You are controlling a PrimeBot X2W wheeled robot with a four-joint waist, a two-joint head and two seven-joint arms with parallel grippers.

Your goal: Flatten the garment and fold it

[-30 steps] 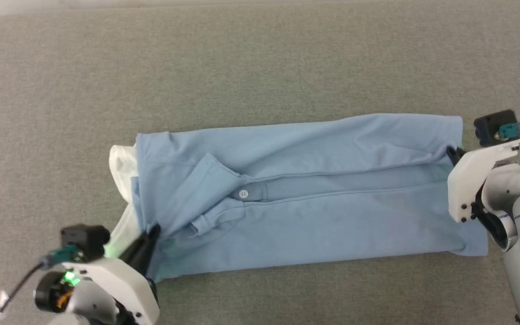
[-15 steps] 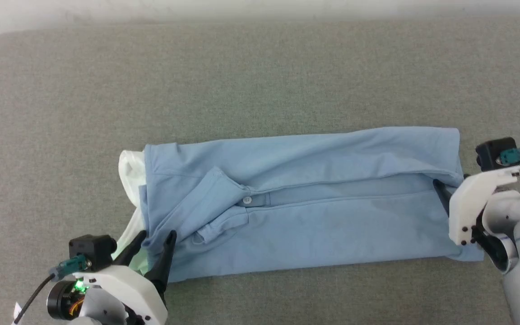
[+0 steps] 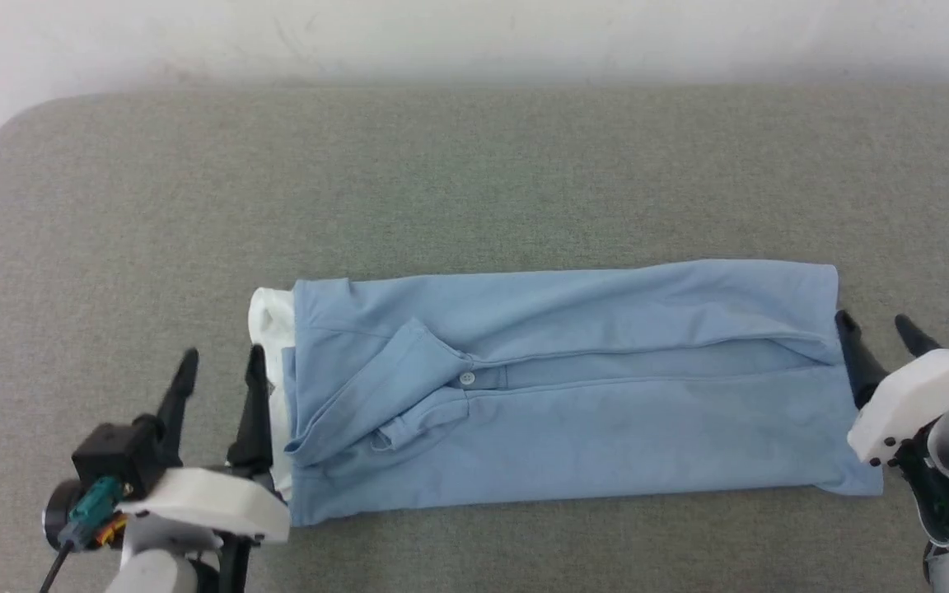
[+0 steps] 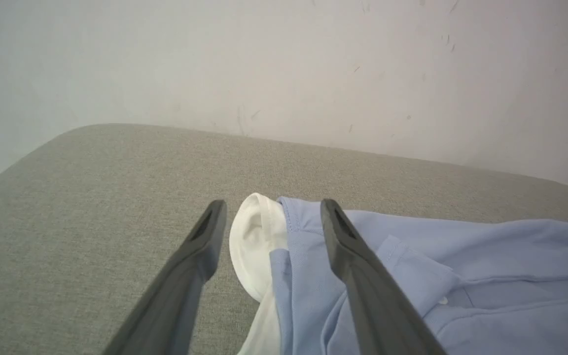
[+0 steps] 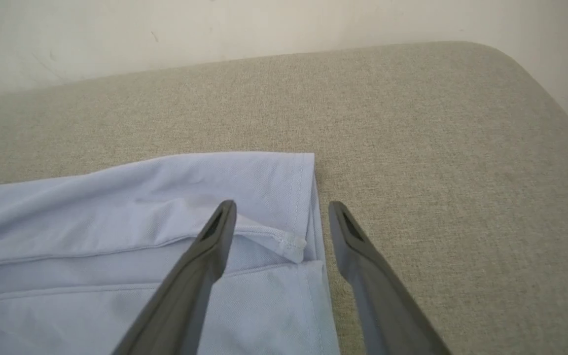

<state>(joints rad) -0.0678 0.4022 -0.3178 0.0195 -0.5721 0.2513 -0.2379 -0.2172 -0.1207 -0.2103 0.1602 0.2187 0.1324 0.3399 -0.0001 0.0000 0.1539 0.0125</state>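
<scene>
The garment (image 3: 573, 412), a light blue polo shirt, lies folded lengthwise into a long strip across the grey table (image 3: 474, 181). White cloth (image 3: 267, 329) pokes out at the left end, and one white button (image 3: 467, 378) shows on the placket. My left gripper (image 3: 222, 361) stands open beside the collar end, holding nothing. In the left wrist view the left gripper (image 4: 272, 204) frames the white cloth (image 4: 252, 241), one finger over the garment (image 4: 461, 276). My right gripper (image 3: 874, 323) is open at the hem end. In the right wrist view the right gripper (image 5: 282, 205) straddles the hem edge of the garment (image 5: 116, 207).
A pale wall (image 3: 474, 33) runs behind the table. The table's rounded far left corner (image 3: 5, 132) is in sight, and its far right corner (image 5: 511, 54) shows in the right wrist view. Bare grey cloth surrounds the garment on all sides.
Both grippers have opened and let go of the garment's ends, then drawn back slightly outward. The head camera has tilted up, so the whole picture has shifted down and the wall has come into sight.
</scene>
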